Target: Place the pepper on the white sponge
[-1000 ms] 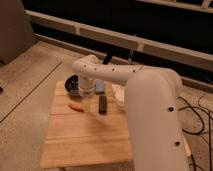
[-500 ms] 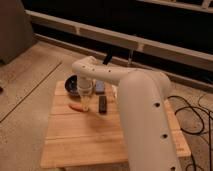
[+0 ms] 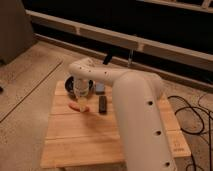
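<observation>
You are at the pick-up step. The gripper [image 3: 81, 99] hangs right over the pepper [image 3: 78, 107], which lies on the wooden table [image 3: 90, 140] at 6 o'clock from the dark bowl [image 3: 70, 82]. You cannot tell from here whether the claw is open, closed or already on the pepper. The white sponge [image 3: 100, 88] sits at about 1 o'clock from the pepper, just beside the bowl, with the black block [image 3: 102, 104] at 6 o'clock from it. The pepper looks not yet lifted. Next you need a firm hold, a lift, then a short carry toward 1 o'clock, clear of the bowl.
</observation>
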You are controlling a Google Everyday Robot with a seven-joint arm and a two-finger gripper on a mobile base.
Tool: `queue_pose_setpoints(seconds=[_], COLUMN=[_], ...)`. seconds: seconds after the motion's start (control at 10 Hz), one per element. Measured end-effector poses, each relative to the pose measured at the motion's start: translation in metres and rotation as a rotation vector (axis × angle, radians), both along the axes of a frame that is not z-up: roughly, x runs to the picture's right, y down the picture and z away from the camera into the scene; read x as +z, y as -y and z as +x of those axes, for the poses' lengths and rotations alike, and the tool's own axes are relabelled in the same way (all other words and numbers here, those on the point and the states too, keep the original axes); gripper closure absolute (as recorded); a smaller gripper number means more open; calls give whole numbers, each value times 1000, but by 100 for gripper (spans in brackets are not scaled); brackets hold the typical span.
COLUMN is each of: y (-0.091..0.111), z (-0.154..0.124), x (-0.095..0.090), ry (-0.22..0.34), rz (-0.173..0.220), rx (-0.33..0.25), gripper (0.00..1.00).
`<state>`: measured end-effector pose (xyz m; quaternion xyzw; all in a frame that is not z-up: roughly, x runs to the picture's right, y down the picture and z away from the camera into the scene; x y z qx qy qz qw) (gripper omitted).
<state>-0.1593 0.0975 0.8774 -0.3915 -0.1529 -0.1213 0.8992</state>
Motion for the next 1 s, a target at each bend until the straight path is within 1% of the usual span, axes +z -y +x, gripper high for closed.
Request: queue_pose_setpoints(seconds=[0.3,0.5,0.7,0.9,1.0], y=[-7,-11,-25,-34,-34], z=[-7,-8,-4,0,1], x=[6,11,20,27,29], ry=[13,13,-5,-22,-29], rz=[-28,-50,-103,-144,-158], rx=[3,21,10,-14,-19], gripper=[35,35,35,35,35])
